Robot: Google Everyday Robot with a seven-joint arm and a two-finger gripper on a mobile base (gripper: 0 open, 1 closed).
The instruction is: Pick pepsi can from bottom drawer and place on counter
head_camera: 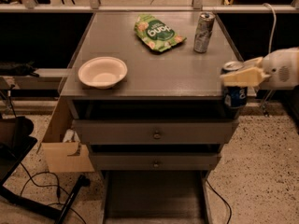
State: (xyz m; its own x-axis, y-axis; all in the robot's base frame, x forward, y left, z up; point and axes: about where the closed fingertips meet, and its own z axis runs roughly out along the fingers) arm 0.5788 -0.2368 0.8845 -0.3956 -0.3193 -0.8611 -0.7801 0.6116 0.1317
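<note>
The pepsi can (235,95), dark blue with a silver top, hangs in my gripper (237,77) at the counter's front right corner, level with the counter edge. The gripper's pale fingers (243,76) are shut around the can's upper part, and my white arm reaches in from the right. The counter (154,62) is the flat grey top of the cabinet. The bottom drawer (154,195) is pulled out at the bottom of the view and its dark floor shows nothing in it.
On the counter stand a white bowl (102,72) at the front left, a green snack bag (157,32) at the back middle and a tall slim silver can (203,32) at the back right. Two knobbed drawers (156,134) are below. A cardboard box (63,148) sits left of the cabinet.
</note>
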